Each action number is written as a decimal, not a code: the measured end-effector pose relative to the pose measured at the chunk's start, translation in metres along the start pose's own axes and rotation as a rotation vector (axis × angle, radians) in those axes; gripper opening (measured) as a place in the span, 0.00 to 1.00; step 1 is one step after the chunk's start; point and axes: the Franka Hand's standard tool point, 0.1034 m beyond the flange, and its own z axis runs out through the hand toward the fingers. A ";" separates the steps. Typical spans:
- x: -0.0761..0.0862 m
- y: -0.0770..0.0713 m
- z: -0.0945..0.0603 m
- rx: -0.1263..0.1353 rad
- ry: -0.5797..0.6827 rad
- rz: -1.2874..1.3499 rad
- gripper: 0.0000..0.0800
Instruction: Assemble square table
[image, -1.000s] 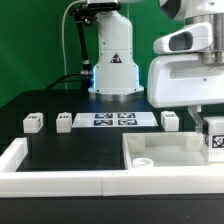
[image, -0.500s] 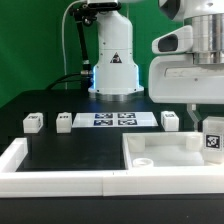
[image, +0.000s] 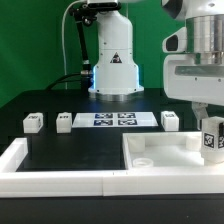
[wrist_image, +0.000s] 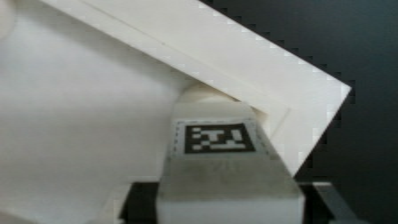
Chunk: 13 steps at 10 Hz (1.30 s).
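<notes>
Jaws clamped on one leg (image: 211, 139), held at the slab's (image: 165, 148) near corner on the exterior view's right; whether they touch, cannot tell. In the wrist view the tagged leg (wrist_image: 219, 145) sits against the rim corner (wrist_image: 267, 85). Inside the slab is a raised corner hole (image: 143, 160).

Loose legs stand on the dark surface (image: 75, 147): two (image: 33, 122) (image: 64, 121) left of the marker board (image: 113, 120), one (image: 170, 120) just right of it. The border wall (image: 55, 175) runs along the near edge.

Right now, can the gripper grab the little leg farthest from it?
Probably not yet. The gripper seems shut on another leg by the slab, so its fingers are full. The far leg itself stands uncovered.
</notes>
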 end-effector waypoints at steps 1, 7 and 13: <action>0.000 0.000 0.000 0.001 -0.005 0.072 0.37; -0.006 0.000 0.000 -0.012 -0.016 -0.270 0.81; -0.006 0.001 0.000 -0.015 -0.026 -0.878 0.81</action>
